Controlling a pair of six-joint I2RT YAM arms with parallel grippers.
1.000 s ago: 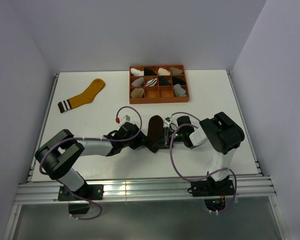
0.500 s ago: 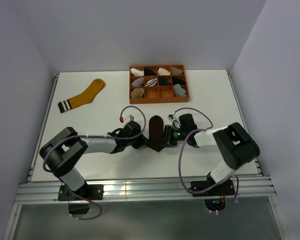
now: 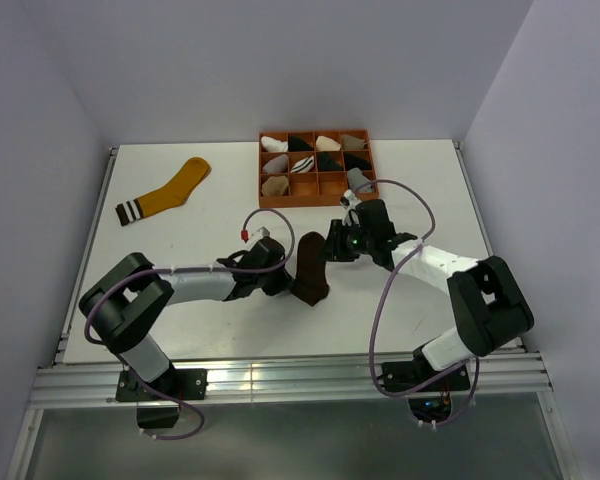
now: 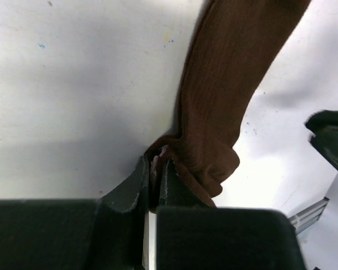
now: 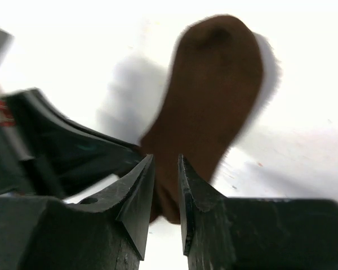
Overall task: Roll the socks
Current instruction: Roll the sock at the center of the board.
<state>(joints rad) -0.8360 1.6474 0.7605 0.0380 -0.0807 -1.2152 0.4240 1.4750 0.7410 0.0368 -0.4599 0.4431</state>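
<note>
Clamping the bunched near end of the dark brown sock [image 4: 219, 101], the left gripper [image 4: 156, 171] lies low on the white tabletop [image 3: 430, 190] near its middle. Its jaws are pressed together on a fold of the fabric. From that pinch the sock runs away from the arm bases, flat on the tabletop, to its rounded toe.

The right gripper [image 5: 164, 185] is just beside the sock's far end, on its right. Its jaws stand a little apart, with a narrow gap between them. The sock lies beyond their tips, and the left gripper's dark body shows at the left of that wrist view.

A mustard-yellow sock [image 3: 170, 190] with a striped cuff lies flat, well apart, at the far left. An orange compartment tray [image 3: 318, 203] of small sock bundles [image 3: 300, 165] sits at the far edge.
</note>
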